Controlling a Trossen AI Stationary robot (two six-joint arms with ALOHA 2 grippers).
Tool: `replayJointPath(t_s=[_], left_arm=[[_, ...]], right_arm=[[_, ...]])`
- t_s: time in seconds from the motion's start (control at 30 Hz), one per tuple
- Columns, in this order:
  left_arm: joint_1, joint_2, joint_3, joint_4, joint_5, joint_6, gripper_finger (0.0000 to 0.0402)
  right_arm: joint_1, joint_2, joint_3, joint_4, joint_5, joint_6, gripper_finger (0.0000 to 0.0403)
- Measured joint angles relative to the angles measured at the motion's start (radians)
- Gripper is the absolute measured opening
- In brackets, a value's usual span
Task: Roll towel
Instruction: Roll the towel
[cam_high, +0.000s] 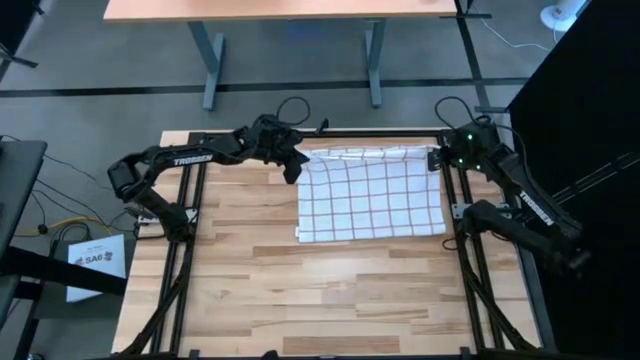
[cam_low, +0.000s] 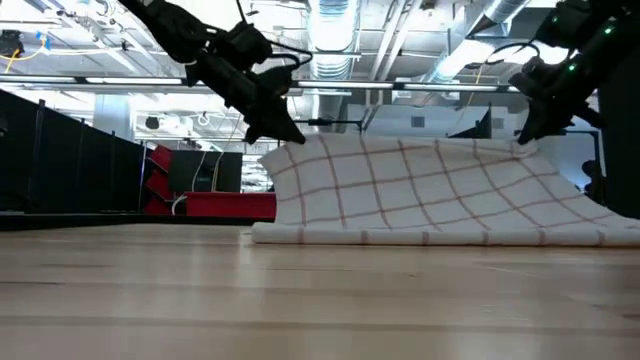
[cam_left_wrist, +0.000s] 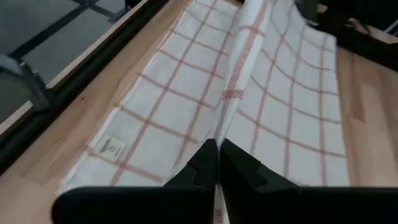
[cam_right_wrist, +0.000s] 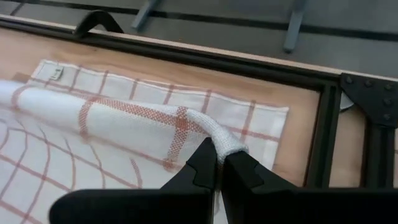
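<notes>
Pinching towel (cam_high: 372, 195) — both end effectors, near edge

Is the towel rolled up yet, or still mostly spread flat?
Not rolled up yet. The towel is being folded in half: its far half lies on the table; its near edge is lifted over it, pinched by the left pincer and right pincer.

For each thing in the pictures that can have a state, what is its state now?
towel: far edge flat on the table, near edge lifted by both grippers and folding over.
left gripper: shut on the towel's near left corner.
right gripper: shut on the towel's near right corner.
</notes>
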Motion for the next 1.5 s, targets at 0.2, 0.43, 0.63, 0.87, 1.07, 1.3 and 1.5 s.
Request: replayJointPath(t_s=[0.2,0.43,0.63,0.87,1.07,1.3,1.5], left_arm=[[0.033,0.009,0.0,0.001,-0.007,0.027,0.0],[0.053,0.009,0.0,-0.007,-0.031,0.063,0.0018],[0.052,0.009,0.0,-0.003,-0.031,0.067,0.0085],[0.047,0.006,0.014,-0.008,-0.027,0.031,0.0139],[-0.021,0.001,0.043,-0.123,-0.018,0.065,0.0138],[-0.1,0.008,0.043,-0.15,-0.05,0.115,0.0134],[-0.1,0.005,0.043,-0.158,-0.058,0.113,0.0134]], right_arm=[[-0.077,0.072,0.0,0.015,-0.066,-0.035,0.0],[-0.082,0.077,0.0,0.014,-0.057,-0.035,0.002],[-0.09,0.076,0.0,0.018,-0.042,-0.043,0.0093],[-0.108,0.036,0.0,0.039,-0.048,-0.061,0.0153],[-0.063,-0.042,0.0,0.03,-0.18,-0.11,0.0157],[0.157,0.083,0.0,0.048,-0.345,-0.212,0.0148],[0.368,0.285,0.022,0.104,-0.228,-0.288,0.0148]])
